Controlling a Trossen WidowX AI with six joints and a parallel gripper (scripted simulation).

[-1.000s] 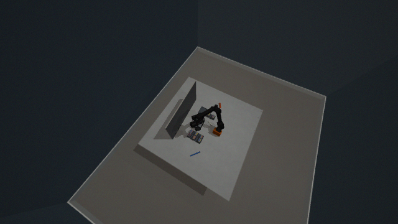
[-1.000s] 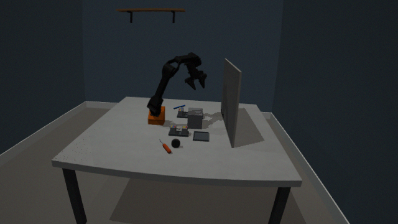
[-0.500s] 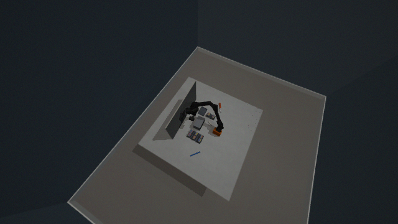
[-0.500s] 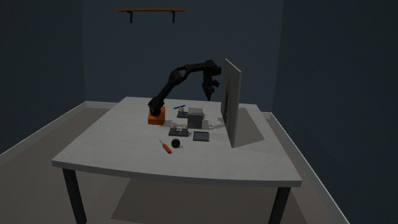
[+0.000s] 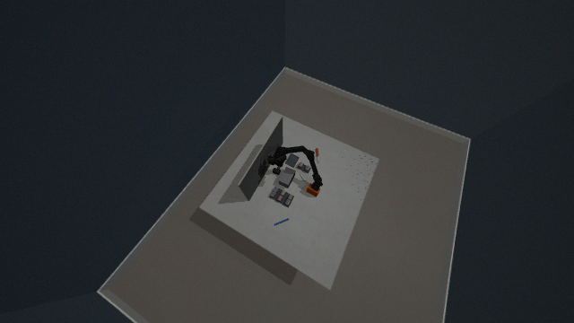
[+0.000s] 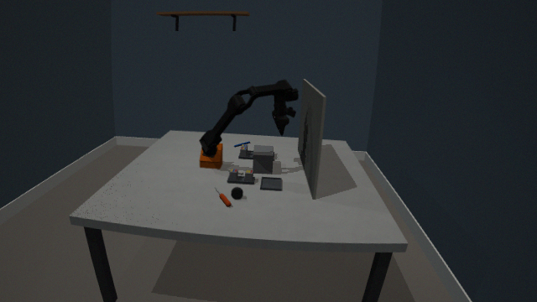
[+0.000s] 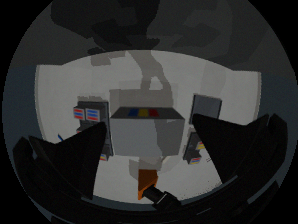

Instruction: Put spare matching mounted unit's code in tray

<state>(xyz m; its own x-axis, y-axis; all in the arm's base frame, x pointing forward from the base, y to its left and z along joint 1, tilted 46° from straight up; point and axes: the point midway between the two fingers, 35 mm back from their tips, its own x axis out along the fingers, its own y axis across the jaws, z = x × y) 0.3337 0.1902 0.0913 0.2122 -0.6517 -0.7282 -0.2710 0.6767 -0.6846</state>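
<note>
The mounted unit, a grey box [image 5: 287, 178] [image 6: 263, 163] [image 7: 147, 137], stands mid-table. In the wrist view its back face shows a blue, yellow and red stripe code [image 7: 143, 112]. My gripper [image 6: 281, 132] [image 7: 149, 123] is open and empty, pointing down high above the table between the box and the upright panel. Several striped spares [image 5: 281, 196] [image 7: 92, 114] sit on the larger dark rack [image 6: 246, 156], partly hidden by a finger in the wrist view. A smaller rack [image 6: 241, 181] holds further spares [image 5: 303, 167] [image 7: 201, 145]. The shallow grey tray [image 5: 291, 160] [image 6: 271, 184] [image 7: 206, 107] is empty.
A tall grey panel [image 5: 256, 183] [image 6: 312, 143] stands close beside my gripper. An orange screwdriver [image 5: 317, 152] [image 6: 225, 200] and a black ball [image 6: 237, 193] lie near the smaller rack. A blue stick [image 5: 282, 222] [image 6: 242, 144] lies beyond the larger rack.
</note>
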